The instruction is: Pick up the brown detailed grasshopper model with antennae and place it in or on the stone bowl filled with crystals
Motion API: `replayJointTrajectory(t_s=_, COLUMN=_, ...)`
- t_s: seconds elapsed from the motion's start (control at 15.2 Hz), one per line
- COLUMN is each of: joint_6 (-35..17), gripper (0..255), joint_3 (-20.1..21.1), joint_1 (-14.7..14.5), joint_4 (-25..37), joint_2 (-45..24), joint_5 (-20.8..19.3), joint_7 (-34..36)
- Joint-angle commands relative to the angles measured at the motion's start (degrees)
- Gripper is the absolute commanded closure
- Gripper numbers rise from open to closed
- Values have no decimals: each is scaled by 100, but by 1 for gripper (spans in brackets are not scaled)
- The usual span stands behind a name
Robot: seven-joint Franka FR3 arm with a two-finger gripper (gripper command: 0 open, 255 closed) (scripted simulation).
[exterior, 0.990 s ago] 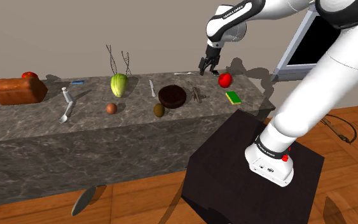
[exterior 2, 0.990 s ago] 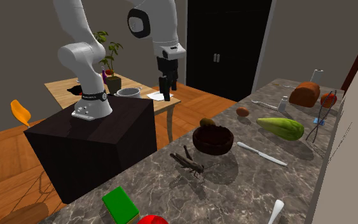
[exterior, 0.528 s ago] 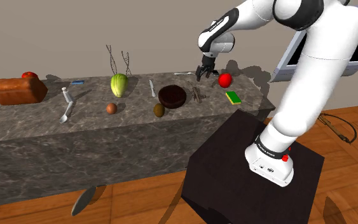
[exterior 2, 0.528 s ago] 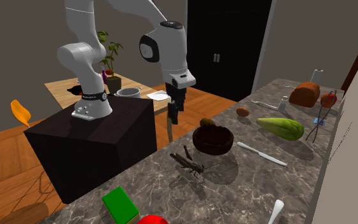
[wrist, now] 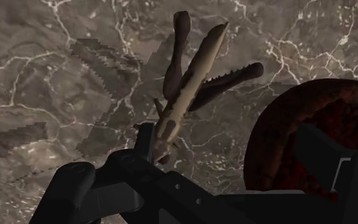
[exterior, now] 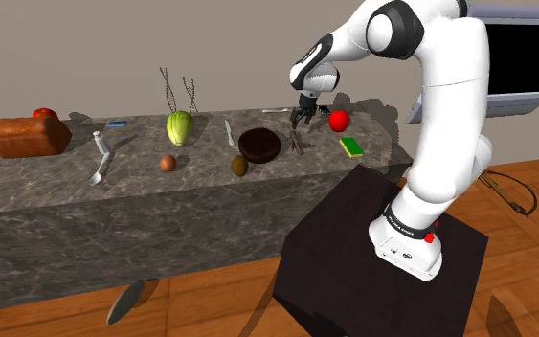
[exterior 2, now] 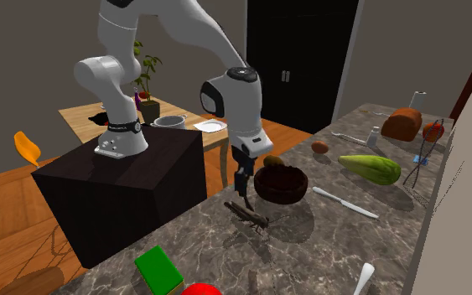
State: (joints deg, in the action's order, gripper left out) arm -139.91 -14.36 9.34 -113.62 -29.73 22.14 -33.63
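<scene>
The black fingers (wrist: 145, 141) were seen standing apart, with nothing clasped between them. The gripper (wrist: 228, 137) was held low over the marbled countertop (wrist: 50, 76), pointing down. One finger was placed by the narrow end of the brown grasshopper model (wrist: 190, 83), and the other was seen over the rim of the dark brown bowl (wrist: 285, 127). Whether the nearer finger touched the model could not be told.

The grasshopper model (exterior 2: 249, 214) was found lying flat on the countertop (exterior 2: 326, 243), just beside the bowl (exterior 2: 281, 184) and apart from it, its toothed hind legs splayed out (clearest in the wrist view). In the shoulder view the gripper (exterior: 300, 118) was seen above the model (exterior: 299, 144), with the bowl (exterior: 259, 146) on that view's left.

A red apple (exterior: 339, 120) and a green sponge (exterior: 351, 146) were placed on that view's right. A brown oval fruit (exterior: 239, 166) was set near the bowl, a knife (exterior: 229, 133) behind it, and a bread loaf (exterior: 28, 137) far off. The white arm (exterior: 430, 144) was raised from the black stand (exterior: 353, 278).
</scene>
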Motion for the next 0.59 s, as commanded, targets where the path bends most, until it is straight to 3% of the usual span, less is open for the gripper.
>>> replayJointTrajectory(t_s=0.0, joint_6=-37, gripper=0, joint_3=84, joint_1=163, joint_4=409, joint_2=-484, joint_5=130, joint_7=-136)
replayJointTrajectory(t_s=0.33, joint_6=26, gripper=0, joint_3=245, joint_1=500, joint_4=1560, joint_2=-1623, joint_5=277, joint_7=-263)
replayJointTrajectory(t_s=0.53, joint_6=-47, gripper=0, joint_3=287, joint_1=528, joint_4=1662, joint_2=-1797, joint_5=311, joint_7=-281)
